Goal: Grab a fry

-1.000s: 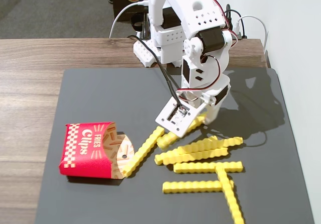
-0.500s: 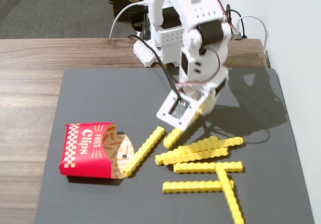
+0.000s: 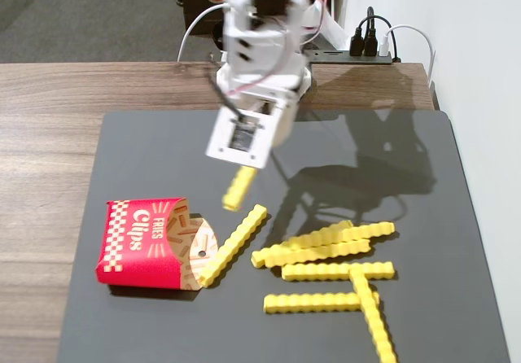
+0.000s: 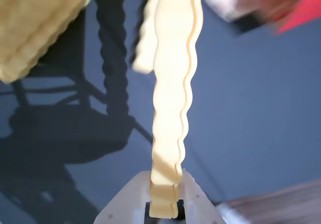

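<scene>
Wrist view: gripper (image 4: 163,196) clamps fry (image 4: 173,83), fixed view: lifted off mat (image 3: 146,151)

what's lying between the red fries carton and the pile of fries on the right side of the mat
One loose fry lies diagonally there in the fixed view, its lower end by the red carton; otherwise bare mat before the pile.

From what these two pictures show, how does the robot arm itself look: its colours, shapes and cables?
In the fixed view the arm is built of white, boxy plastic segments holding black motor blocks. Thin red, black and white wires loop along its side. The gripper ends in a flat white plate with a dark rectangular opening. In the wrist view its fingers look pale and translucent. No markings are readable.
</scene>
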Controlling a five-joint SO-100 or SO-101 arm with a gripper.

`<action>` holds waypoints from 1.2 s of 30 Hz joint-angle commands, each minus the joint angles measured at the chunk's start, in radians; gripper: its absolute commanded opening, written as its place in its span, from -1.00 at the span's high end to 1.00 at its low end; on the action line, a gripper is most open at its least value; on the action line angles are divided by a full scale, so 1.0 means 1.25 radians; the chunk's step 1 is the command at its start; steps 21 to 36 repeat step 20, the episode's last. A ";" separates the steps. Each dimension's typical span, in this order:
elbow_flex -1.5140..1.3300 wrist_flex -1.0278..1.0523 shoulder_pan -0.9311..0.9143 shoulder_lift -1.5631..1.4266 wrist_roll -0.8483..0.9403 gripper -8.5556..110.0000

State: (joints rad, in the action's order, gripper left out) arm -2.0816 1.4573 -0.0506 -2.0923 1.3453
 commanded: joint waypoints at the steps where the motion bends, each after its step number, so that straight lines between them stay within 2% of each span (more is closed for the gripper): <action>1: 0.063 -0.004 -0.065 -0.027 0.120 0.85; 5: 0.071 -0.002 -0.110 -0.036 0.242 0.85; 10: 0.069 0.025 -0.103 -0.055 0.299 0.85; 36: 0.067 0.037 -0.086 -0.071 0.296 0.85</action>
